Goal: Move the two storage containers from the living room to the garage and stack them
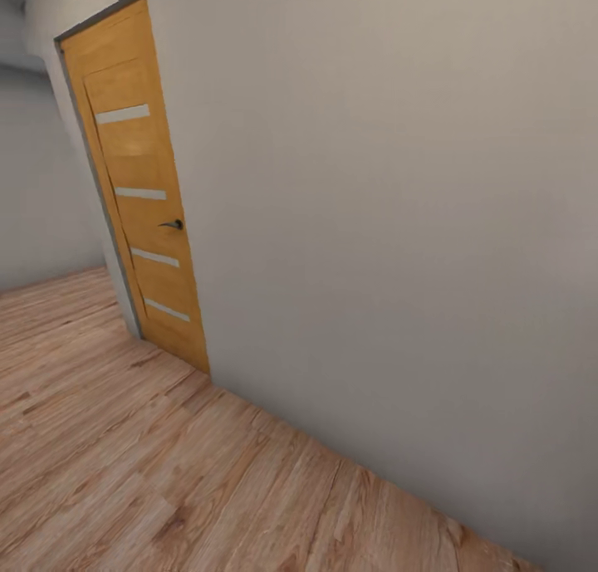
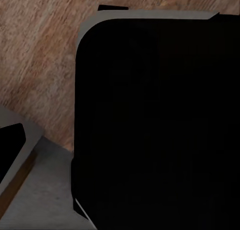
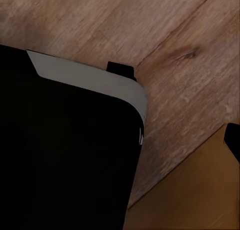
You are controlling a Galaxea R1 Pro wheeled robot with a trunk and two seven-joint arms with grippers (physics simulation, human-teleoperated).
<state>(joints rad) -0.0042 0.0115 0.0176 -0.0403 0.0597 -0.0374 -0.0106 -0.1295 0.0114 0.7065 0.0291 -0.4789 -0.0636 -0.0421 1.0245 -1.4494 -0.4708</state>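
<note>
The two storage containers are out of view, and so is the garage. The head view looks down a passage with a light wood-plank floor (image 1: pixel 124 464) and a plain pale wall (image 1: pixel 399 223). Both wrist views look down past a large black body part with a grey rounded rim (image 2: pixel 150 125) (image 3: pixel 65 155) onto the same plank floor (image 2: pixel 40 55) (image 3: pixel 165 35). A small dark piece (image 3: pixel 233 140) juts in at the edge of the right wrist view; I cannot tell what it is.
A shut orange-brown wooden door (image 1: pixel 137 190) with pale horizontal strips and a dark handle (image 1: pixel 173 223) is set in the wall at the left. The wall runs diagonally from the door to the lower right. Open plank floor lies on the left and front.
</note>
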